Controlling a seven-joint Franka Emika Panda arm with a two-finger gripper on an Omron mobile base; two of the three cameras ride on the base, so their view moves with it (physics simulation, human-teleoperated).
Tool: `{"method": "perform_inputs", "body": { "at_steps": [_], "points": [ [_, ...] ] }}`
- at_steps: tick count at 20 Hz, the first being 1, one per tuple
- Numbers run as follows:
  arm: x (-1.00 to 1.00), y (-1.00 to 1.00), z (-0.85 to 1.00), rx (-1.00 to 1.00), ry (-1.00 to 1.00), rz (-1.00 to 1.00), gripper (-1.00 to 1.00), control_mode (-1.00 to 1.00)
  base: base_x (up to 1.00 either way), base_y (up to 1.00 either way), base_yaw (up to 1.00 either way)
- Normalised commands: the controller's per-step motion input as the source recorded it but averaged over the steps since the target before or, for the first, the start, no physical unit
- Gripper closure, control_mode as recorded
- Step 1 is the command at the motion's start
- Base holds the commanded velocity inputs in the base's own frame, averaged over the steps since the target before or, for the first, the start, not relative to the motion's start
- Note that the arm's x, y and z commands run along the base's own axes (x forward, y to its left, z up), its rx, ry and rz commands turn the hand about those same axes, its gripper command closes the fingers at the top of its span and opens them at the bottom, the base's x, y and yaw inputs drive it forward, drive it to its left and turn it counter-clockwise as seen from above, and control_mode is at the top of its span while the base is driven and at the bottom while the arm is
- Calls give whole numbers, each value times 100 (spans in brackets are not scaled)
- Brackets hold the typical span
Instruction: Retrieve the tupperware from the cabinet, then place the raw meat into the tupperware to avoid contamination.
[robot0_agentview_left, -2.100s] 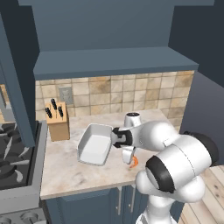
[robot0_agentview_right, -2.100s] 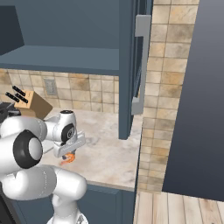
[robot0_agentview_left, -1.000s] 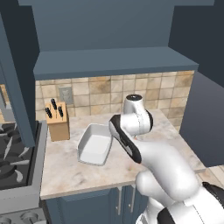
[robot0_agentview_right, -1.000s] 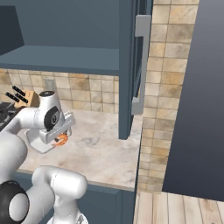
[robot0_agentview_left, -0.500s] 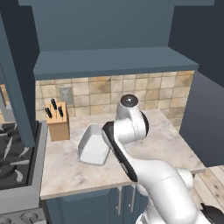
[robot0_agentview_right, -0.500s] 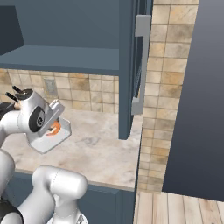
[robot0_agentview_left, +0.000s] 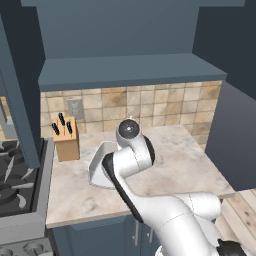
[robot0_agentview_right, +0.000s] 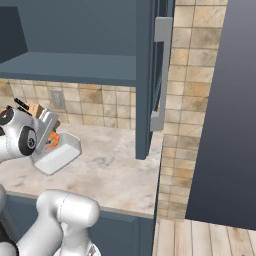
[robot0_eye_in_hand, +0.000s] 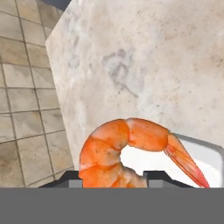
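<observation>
My gripper (robot0_agentview_right: 49, 137) is shut on the raw meat (robot0_agentview_right: 51, 142), a curled orange shrimp, and holds it just above the tupperware (robot0_agentview_right: 59, 155). This white tray lies on the counter near the back wall. In the hand view the raw meat (robot0_eye_in_hand: 124, 146) hangs between the dark fingertips (robot0_eye_in_hand: 73, 178), with a white corner of the tupperware (robot0_eye_in_hand: 206, 158) under it. From the left base camera my arm covers most of the tupperware (robot0_agentview_left: 96, 169). The cabinet (robot0_agentview_right: 75, 62) stands open above the counter, its door (robot0_agentview_right: 150, 80) swung out towards me.
A knife block (robot0_agentview_left: 66, 139) stands at the back left of the marble counter (robot0_agentview_left: 180, 165), and a stove (robot0_agentview_left: 15, 185) adjoins the counter's left end. The open door's silver handle (robot0_agentview_right: 161, 70) hangs over the counter's right part. A dark tall panel (robot0_agentview_right: 225, 110) closes the right side.
The arm has swung left and back across the counter with the shrimp in its grip, from near the front edge to above the white container. The container has stayed put.
</observation>
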Motion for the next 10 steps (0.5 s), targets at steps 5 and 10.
{"method": "perform_inputs", "body": {
  "at_steps": [5,10],
  "points": [
    [39,46,-2,-2,0,-3,100,-100,0,0,0],
    [45,23,-15,0,1,-2,100,-100,0,0,0]
  ]
}}
